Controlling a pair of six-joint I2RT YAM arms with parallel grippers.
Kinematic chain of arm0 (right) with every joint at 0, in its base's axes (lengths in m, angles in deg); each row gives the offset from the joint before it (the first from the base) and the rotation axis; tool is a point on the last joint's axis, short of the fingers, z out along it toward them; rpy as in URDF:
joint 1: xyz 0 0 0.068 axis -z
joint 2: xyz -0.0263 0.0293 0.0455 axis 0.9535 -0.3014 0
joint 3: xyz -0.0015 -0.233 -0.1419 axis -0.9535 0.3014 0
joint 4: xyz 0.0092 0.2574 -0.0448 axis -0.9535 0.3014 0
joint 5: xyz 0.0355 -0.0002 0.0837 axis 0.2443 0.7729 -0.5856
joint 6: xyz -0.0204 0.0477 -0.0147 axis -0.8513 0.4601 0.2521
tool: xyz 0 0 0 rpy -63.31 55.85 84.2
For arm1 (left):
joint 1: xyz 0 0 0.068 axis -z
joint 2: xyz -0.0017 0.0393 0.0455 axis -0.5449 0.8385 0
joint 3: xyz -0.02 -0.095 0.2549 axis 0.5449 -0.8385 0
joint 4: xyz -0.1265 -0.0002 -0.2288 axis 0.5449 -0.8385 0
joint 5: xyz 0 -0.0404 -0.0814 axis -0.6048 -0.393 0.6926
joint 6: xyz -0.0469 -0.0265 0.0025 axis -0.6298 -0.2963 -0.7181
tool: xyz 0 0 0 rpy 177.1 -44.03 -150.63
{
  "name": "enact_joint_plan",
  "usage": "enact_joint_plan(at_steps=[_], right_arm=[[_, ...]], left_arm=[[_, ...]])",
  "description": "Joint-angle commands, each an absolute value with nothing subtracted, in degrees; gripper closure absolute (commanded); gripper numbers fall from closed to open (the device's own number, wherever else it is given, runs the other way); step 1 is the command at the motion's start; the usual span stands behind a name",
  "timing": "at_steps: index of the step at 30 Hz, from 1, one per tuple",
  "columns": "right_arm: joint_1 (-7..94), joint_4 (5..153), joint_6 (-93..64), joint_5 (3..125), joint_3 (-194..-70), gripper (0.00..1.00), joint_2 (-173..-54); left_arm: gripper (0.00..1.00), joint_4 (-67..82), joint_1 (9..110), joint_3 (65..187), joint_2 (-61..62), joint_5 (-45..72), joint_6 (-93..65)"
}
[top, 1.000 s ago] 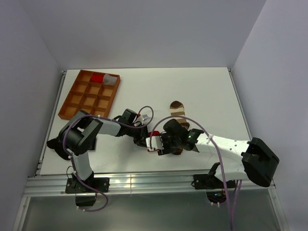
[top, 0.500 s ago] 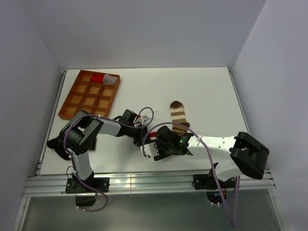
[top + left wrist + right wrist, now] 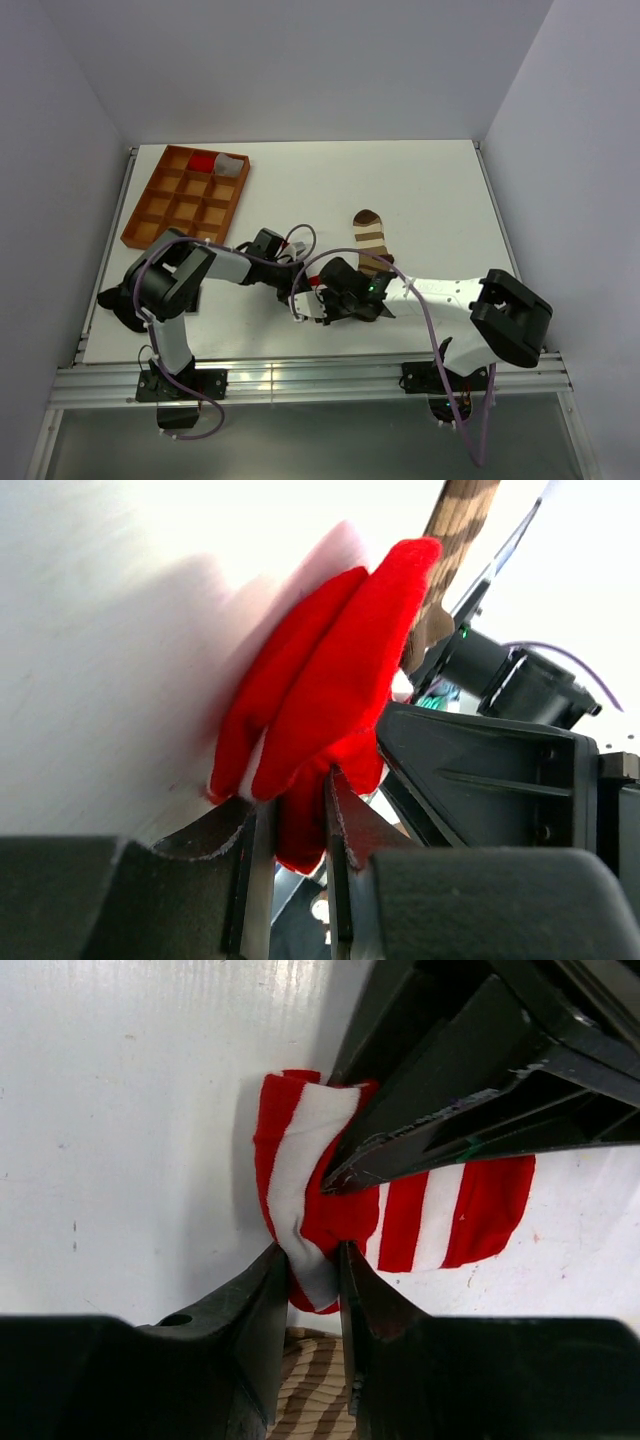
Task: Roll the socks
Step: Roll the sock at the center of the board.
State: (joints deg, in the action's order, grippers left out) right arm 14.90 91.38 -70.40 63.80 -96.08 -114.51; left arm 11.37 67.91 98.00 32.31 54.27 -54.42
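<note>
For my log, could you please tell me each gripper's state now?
Left gripper: closed on the red-and-white sock.
Right gripper: closed on the same sock.

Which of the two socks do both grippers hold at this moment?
The red-and-white sock: the left gripper and the right gripper both pinch its bunched fabric. The brown-and-tan sock lies flat on the table, held by neither gripper.

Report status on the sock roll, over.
Left gripper, right gripper both shut on red-and-white sock. Sock half bunched. Brown-and-tan sock partly under right gripper.
</note>
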Motion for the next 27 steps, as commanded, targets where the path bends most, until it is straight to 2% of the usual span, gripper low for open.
enact_joint_plan(at_steps=[1, 4, 8, 22, 27], right_arm=[[17.2, 95.4, -68.5, 58.4, -99.5, 0.82, -115.7], [20.6, 100.9, -68.6, 52.6, -102.9, 0.83, -116.7], [25.1, 107.2, -69.2, 45.7, -108.6, 0.83, -119.5], [33.4, 126.6, -71.7, 34.5, -124.9, 0.83, -137.8], [36.7, 135.9, -72.3, 31.4, -132.1, 0.83, -145.4]], left_arm=[[0.81, 10.2, 68.4, 95.6, 30.2, 43.0, -57.4], [0.71, 10.5, 68.3, 94.1, 26.0, 37.6, -60.5], [0.68, 12.5, 68.3, 91.2, 21.6, 32.8, -65.1], [0.65, 9.4, 68.7, 83.8, 5.4, 14.8, -68.7], [0.65, 5.4, 71.5, 83.9, -1.3, 3.3, -64.3]])
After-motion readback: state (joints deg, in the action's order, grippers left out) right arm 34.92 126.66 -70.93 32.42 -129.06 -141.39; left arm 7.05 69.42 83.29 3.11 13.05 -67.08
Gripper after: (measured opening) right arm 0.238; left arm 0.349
